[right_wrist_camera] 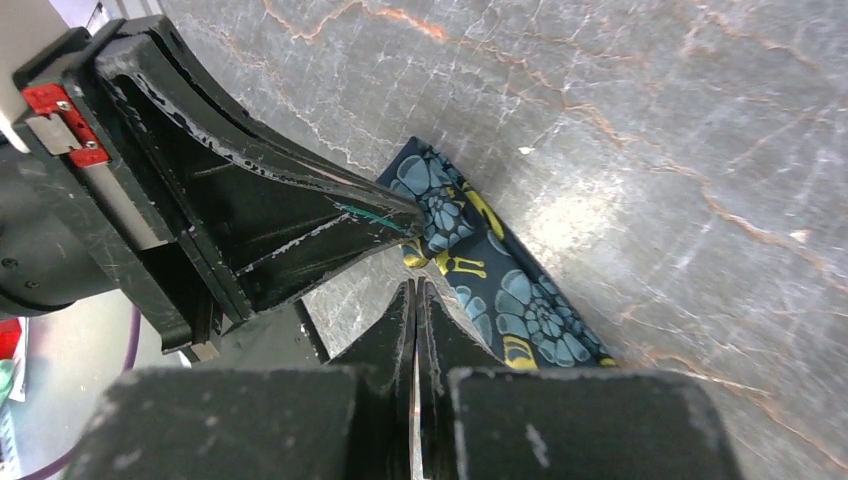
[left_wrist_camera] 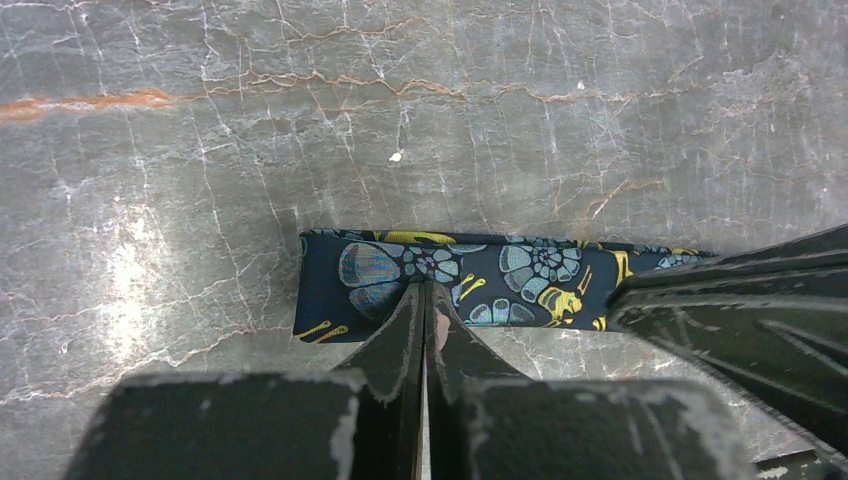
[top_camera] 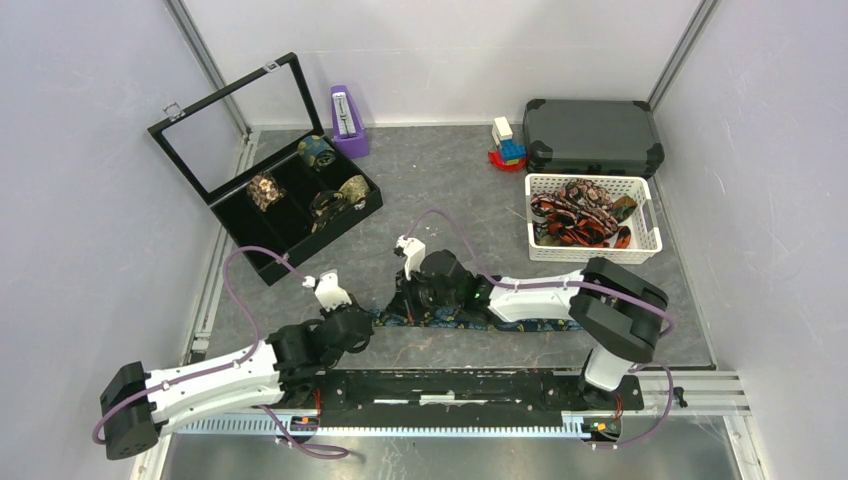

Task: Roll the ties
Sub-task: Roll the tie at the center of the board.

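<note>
Left tool (left_wrist_camera: 425, 292) pinches the navy paisley tie (left_wrist_camera: 500, 275) by its end, apparently to start rolling. Right tool (right_wrist_camera: 415, 288), closed empty, moves above the desk (left_wrist_camera: 300, 120) beside it.

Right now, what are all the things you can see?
Patterned fabric tie: one, navy and gold, flat by the arms.
Hinged display box: one, black, far left.
Rolled ties: four, mixed colours, in that box.
Metronome-like object: one, purple, behind the box.
Toy block stack: one, multicoloured, far middle.
Hard case: one, dark grey, far right.
Plastic basket of loose ties: one, white, right.
Left tool: one, black, shut at the tie's end.
Right tool: one, black, shut, at the tie.
</note>
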